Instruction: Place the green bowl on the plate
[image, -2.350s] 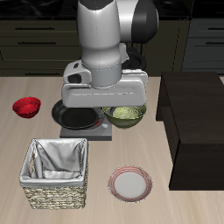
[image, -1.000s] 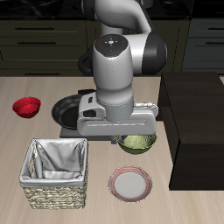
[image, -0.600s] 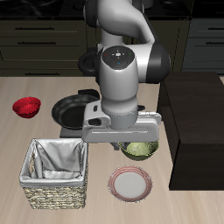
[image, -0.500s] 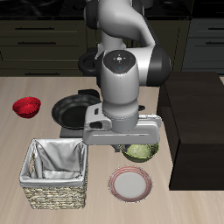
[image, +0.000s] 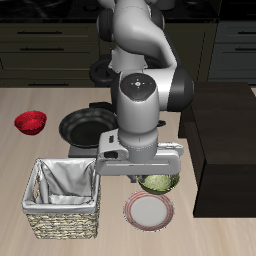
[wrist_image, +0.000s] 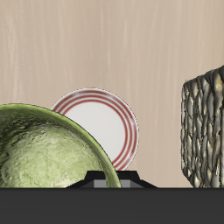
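The green bowl (image: 159, 184) is olive with a speckled inside and hangs from my gripper (image: 150, 176), which is shut on its rim. The wide hand body hides the fingers. The bowl is off the table, just behind the plate (image: 148, 210) and overlapping its far edge. The plate is flat, with a pale centre and a pinkish-red rim, and lies near the table's front edge. In the wrist view the green bowl (wrist_image: 44, 153) is close up and covers part of the plate (wrist_image: 101, 122).
A woven basket (image: 63, 197) with a grey lining stands beside the plate and also shows in the wrist view (wrist_image: 206, 131). A black frying pan (image: 82, 125) and a small red bowl (image: 30, 122) lie farther back. A tall dark box (image: 225, 140) stands beside the bowl.
My gripper has carried the green bowl from beside the frying pan toward the table's front edge, and it now hangs at the plate's far edge.
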